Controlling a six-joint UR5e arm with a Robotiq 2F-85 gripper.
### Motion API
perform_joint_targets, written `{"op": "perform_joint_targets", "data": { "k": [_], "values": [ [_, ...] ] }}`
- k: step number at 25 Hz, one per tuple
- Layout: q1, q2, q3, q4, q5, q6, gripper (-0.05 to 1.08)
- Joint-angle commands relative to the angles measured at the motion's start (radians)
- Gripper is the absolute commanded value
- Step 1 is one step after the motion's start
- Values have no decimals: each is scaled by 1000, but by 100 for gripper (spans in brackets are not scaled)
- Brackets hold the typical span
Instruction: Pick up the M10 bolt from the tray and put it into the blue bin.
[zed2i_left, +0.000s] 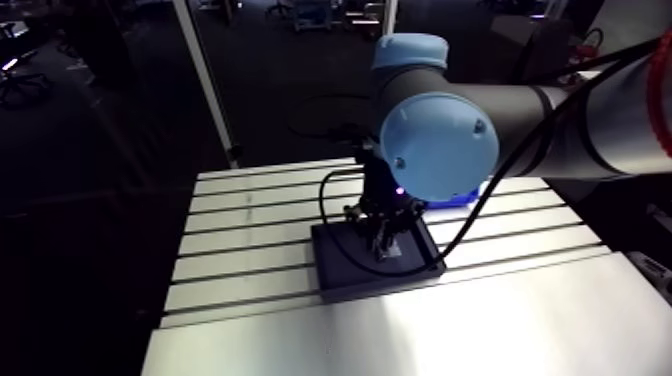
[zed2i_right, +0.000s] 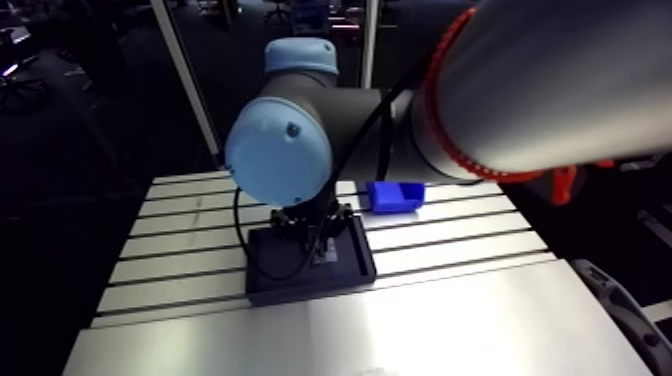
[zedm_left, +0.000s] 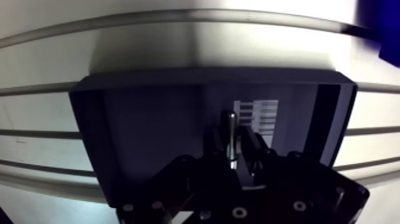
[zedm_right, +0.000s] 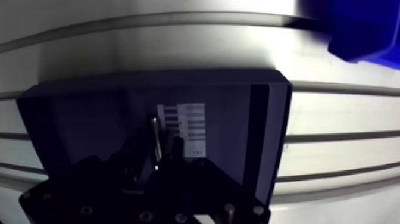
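Black tray (zedm_left: 149, 119) on the metal table (zedm_left: 178, 53), gripper (zedm_left: 232, 143) clamped on the bolt (zedm_left: 228, 122), blue bin (zed2i_right: 395, 196) nearby.

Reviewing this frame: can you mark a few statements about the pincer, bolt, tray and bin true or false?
1. The pincer is over the dark tray. True.
2. The blue bin sits inside the tray. False: it stands on the slotted table beyond the tray, apart from it.
3. The M10 bolt already lies in the blue bin. False: it shows right at the pincer, over the tray.
4. A white label with dark bars lies on the tray's floor beside the bolt. True.
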Motion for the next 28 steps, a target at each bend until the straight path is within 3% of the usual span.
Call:
{"op": "perform_joint_targets", "data": {
  "k": [1, 22, 28],
  "values": [
    [0, 0, -1, -2, 0, -2, 71],
    [4, -4, 2, -2, 2, -4, 83],
    [4, -36, 1, 0, 0, -13, 92]
  ]
}}
